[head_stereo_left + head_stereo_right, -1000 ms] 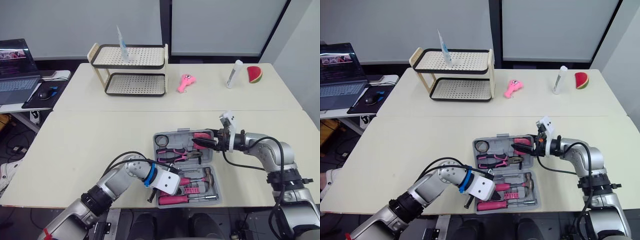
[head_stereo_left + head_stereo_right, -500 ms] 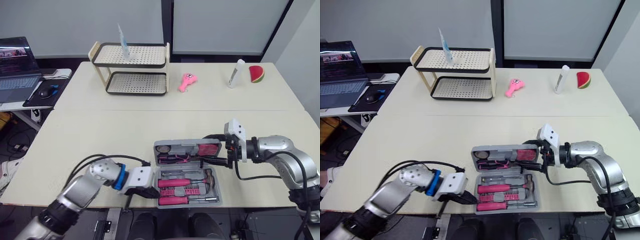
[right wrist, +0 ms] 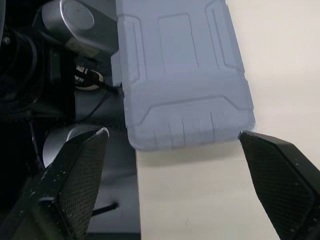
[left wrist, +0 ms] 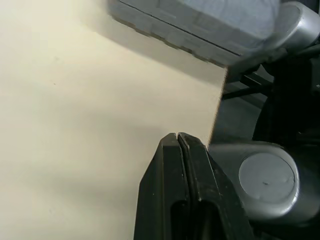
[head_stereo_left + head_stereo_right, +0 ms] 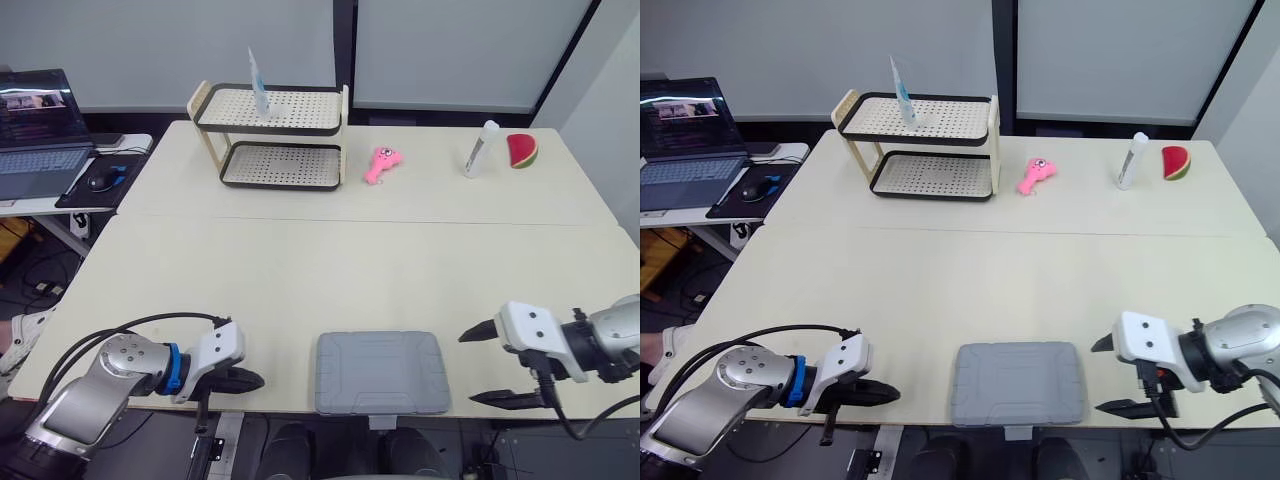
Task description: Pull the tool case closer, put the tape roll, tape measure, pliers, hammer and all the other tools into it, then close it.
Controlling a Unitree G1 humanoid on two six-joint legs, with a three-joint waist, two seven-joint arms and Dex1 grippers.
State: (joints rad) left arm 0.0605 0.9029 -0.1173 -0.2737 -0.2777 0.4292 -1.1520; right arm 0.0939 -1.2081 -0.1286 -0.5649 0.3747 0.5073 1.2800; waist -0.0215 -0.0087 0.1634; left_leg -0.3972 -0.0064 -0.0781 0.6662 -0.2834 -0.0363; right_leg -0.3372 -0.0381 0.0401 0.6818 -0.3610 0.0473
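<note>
The tool case (image 5: 380, 372) is now lying shut at the near edge of the tabletop (image 5: 300, 280), its grey lid flat down. Half a second ago that lid was still tilted up, with the pink-handled tools showing in their slots. Back then the right fingers (image 3: 75, 175) were working at the lid's right edge. Now they are hanging off to the case's right, spread wide and holding nothing, near the case but not touching it. The left fingers (image 4: 167, 170) have also come away from the case's front left corner. They are pressed together and empty by the tabletop's front edge, to the left of the case and apart from it. I am seeing no loose tools lying on the near half of the tabletop. At the far side a two-tier rack (image 5: 270, 135), a pink toy (image 5: 380, 163), a white tube (image 5: 480, 148) and a watermelon slice (image 5: 521, 150) are sitting undisturbed, and none of them looks like a tool. To my eye the packing and closing are looking finished and both arms are moving to the case's two sides to close in on it again. Whether the latch has actually caught I cannot tell from here. The case's front is also jutting slightly past the tabletop's edge, so a nudge might tip it.
</note>
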